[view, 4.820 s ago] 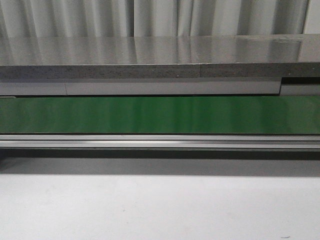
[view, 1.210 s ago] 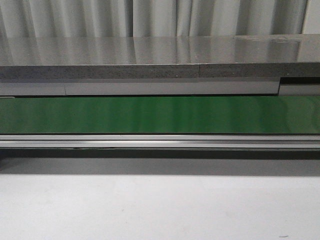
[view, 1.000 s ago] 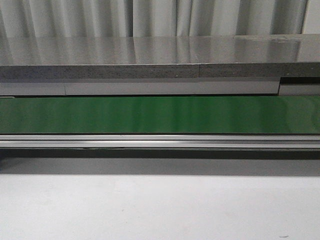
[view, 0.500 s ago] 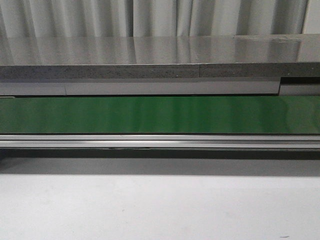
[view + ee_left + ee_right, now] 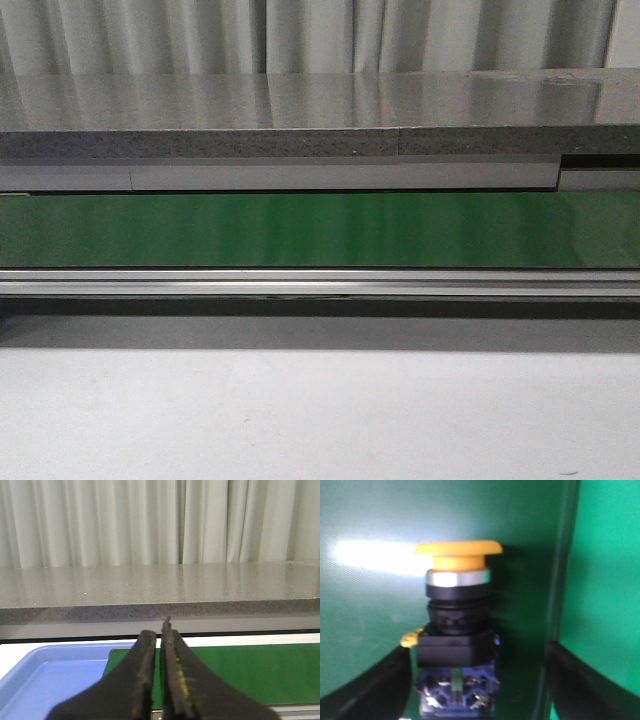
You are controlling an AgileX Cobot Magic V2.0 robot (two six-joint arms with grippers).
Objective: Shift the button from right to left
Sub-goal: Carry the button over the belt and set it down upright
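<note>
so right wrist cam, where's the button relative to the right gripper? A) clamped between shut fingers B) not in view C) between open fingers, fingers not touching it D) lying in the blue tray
C: the button sits on the green belt between the right gripper's dark fingers, with a visible gap on each side, so the jaws are open and not yet gripping.
</note>
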